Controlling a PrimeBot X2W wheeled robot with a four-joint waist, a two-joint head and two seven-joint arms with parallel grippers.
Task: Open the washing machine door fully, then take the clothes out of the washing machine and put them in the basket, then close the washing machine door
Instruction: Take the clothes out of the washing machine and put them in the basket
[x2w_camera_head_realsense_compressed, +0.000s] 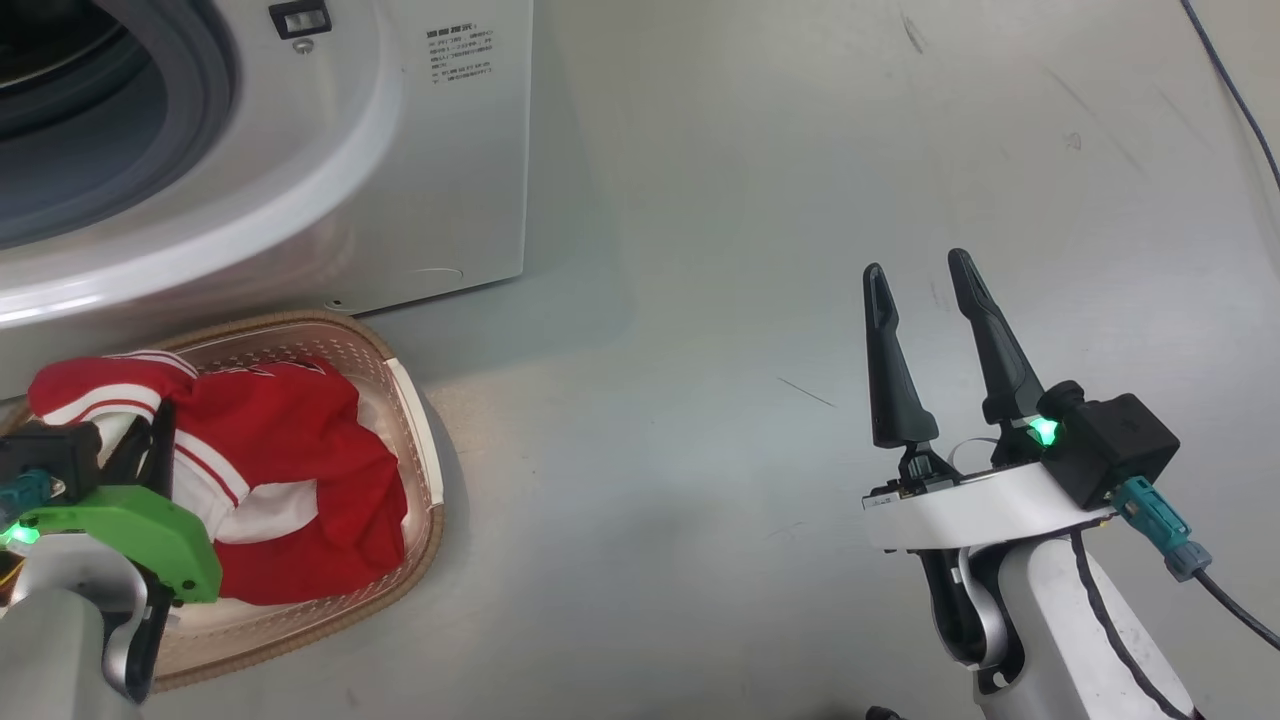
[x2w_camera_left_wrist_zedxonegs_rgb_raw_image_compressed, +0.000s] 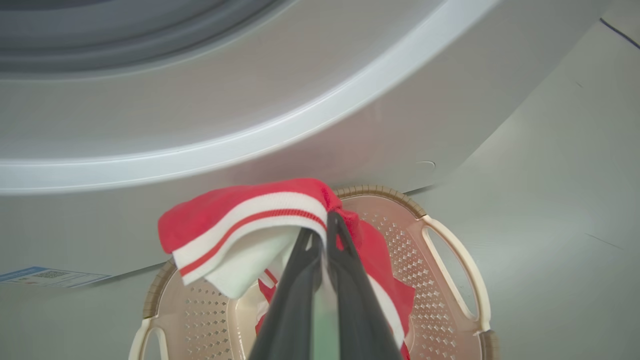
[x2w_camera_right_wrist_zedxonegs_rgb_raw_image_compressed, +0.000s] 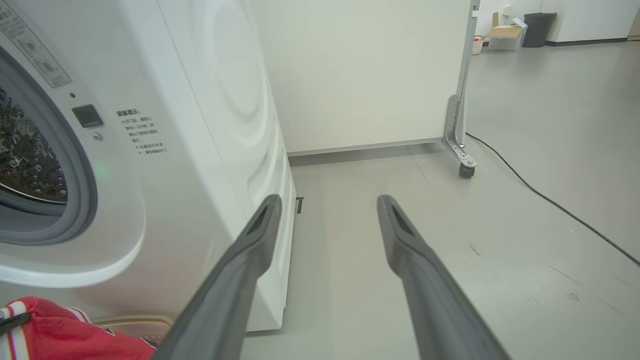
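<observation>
The white washing machine (x2w_camera_head_realsense_compressed: 330, 150) stands at the upper left, its grey gasket (x2w_camera_head_realsense_compressed: 190, 130) ringing the open mouth; the steel drum (x2w_camera_right_wrist_zedxonegs_rgb_raw_image_compressed: 25, 150) shows in the right wrist view. The washing machine door is out of view. Below the washer sits the cream basket (x2w_camera_head_realsense_compressed: 415, 420) with red clothes (x2w_camera_head_realsense_compressed: 300, 450) heaped in it. My left gripper (x2w_camera_head_realsense_compressed: 160, 425) is shut on a red piece with a white-and-red striped band (x2w_camera_left_wrist_zedxonegs_rgb_raw_image_compressed: 250, 215), held just above the basket (x2w_camera_left_wrist_zedxonegs_rgb_raw_image_compressed: 450, 260). My right gripper (x2w_camera_head_realsense_compressed: 920, 275) is open over bare floor to the right, nothing between its fingers (x2w_camera_right_wrist_zedxonegs_rgb_raw_image_compressed: 260, 220).
A white wheeled panel (x2w_camera_right_wrist_zedxonegs_rgb_raw_image_compressed: 375, 75) stands behind the washer's right side. A black cable (x2w_camera_right_wrist_zedxonegs_rgb_raw_image_compressed: 550, 200) runs across the floor at the right. A cardboard box (x2w_camera_right_wrist_zedxonegs_rgb_raw_image_compressed: 505, 32) and a dark bin (x2w_camera_right_wrist_zedxonegs_rgb_raw_image_compressed: 537, 27) stand far back.
</observation>
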